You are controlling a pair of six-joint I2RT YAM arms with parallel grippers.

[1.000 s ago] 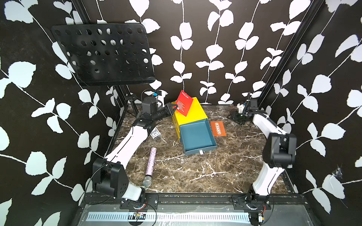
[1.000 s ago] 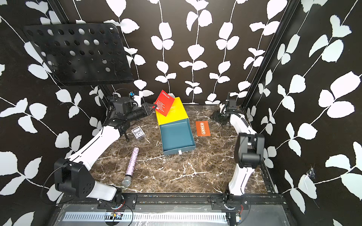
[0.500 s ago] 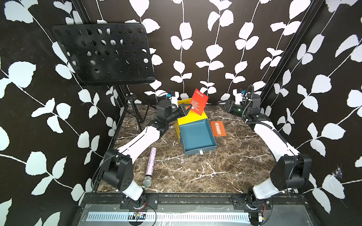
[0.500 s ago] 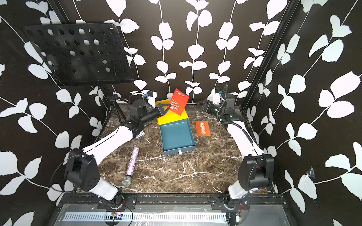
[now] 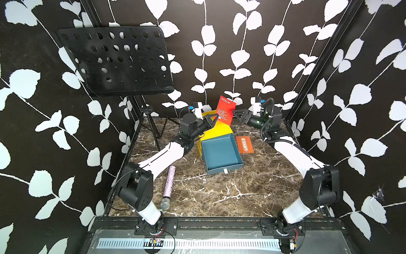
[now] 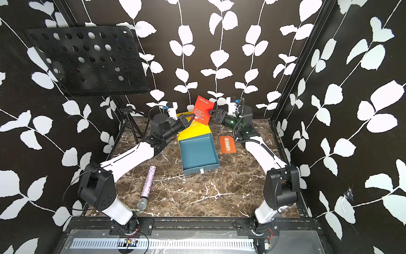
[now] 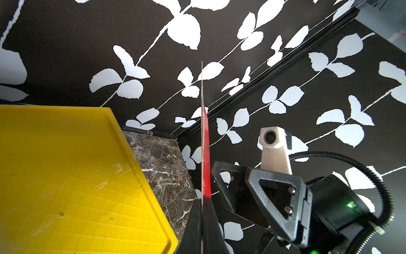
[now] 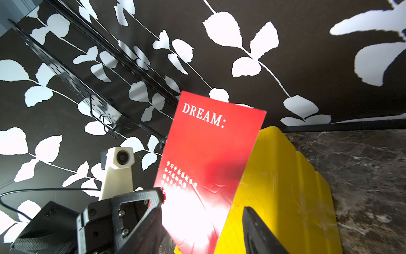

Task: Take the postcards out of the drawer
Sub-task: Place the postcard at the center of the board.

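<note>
While the left gripper (image 5: pixel 214 119) is clamped tight on its left edge, the red postcard (image 5: pixel 226 110) hangs above the yellow case (image 5: pixel 218 130), near the middle of the worktop's (image 5: pixel 219 193) back edge. It stands nearly upright, long axis vertical, with its "DREAM:" end up and its printed face toward the front edge. The right gripper (image 5: pixel 236 114) sits just beside the card's opposite edge, jaws apart, holding nothing. The teal drawer (image 5: pixel 219 151), pulled out toward the front, shows only its bare floor. An orange postcard (image 5: pixel 244 144) lies flat just beside the drawer's right wall, long axis front to back.
</note>
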